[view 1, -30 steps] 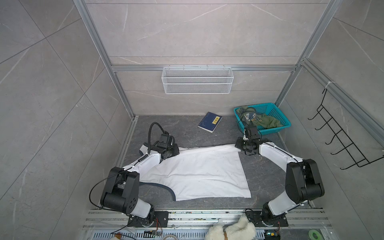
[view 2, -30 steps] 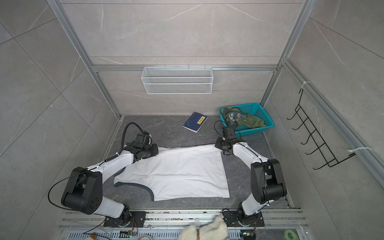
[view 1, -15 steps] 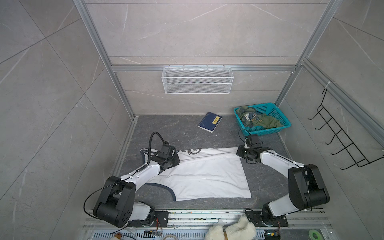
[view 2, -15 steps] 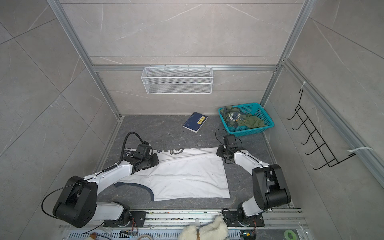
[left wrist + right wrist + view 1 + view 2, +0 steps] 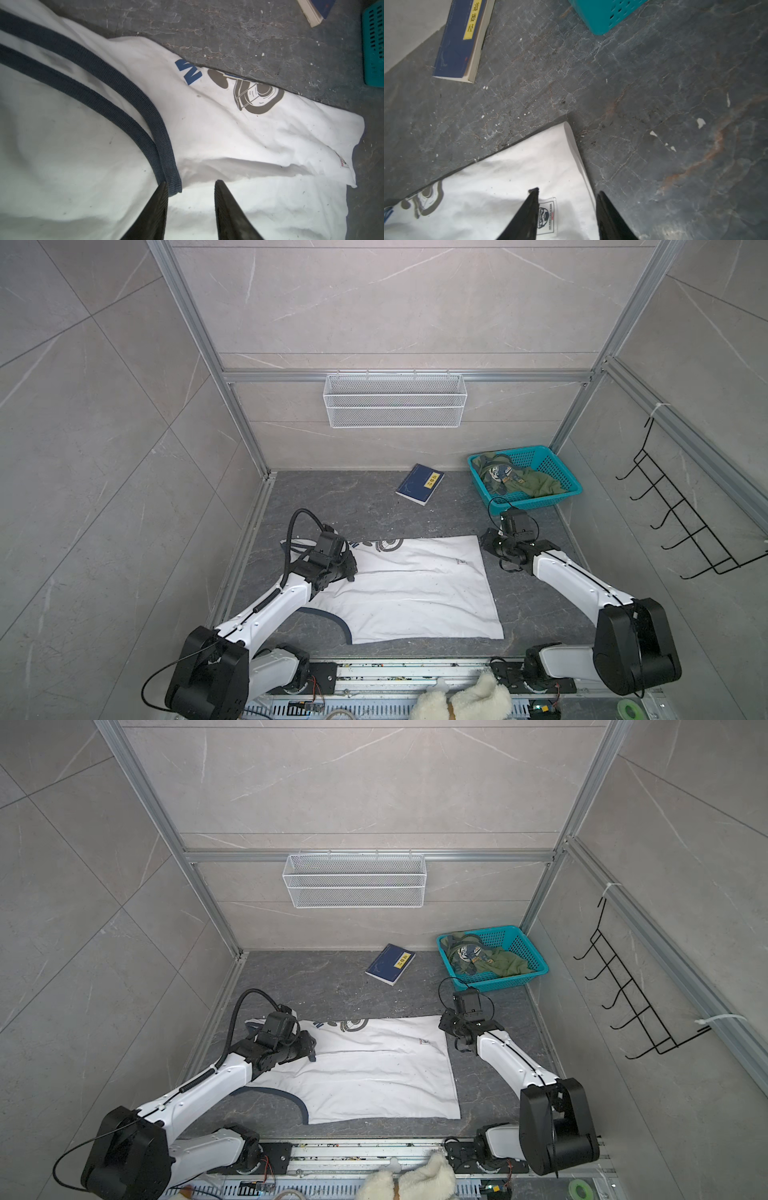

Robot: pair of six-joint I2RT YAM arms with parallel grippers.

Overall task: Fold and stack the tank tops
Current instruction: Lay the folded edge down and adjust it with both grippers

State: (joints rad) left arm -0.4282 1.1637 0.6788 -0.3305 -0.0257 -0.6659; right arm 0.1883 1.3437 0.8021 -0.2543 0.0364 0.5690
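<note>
Far to the left of the teal basket (image 5: 534,499), the left pincer (image 5: 190,184) has just let go. A second ago it was shut on the far edge of the white tank top (image 5: 415,597). Now its jaws stand partly apart with nothing between them, and one fingertip is just beside the end of the navy trim (image 5: 128,116). The white tank top lies flat on the bench (image 5: 357,506), on the near side of the basket. Its far strip is now turned back over the cloth, away from the basket, so the badge print (image 5: 388,544) shows along the new fold. The right pincer (image 5: 568,192), the one closer to the basket, has opened in the same way. It holds nothing and hangs over the folded corner, above a small label (image 5: 547,216). I judge that the first fold is laid down and that more folds must follow. The olive tank top (image 5: 536,485) lies crumpled inside the basket, not yet folded.
</note>
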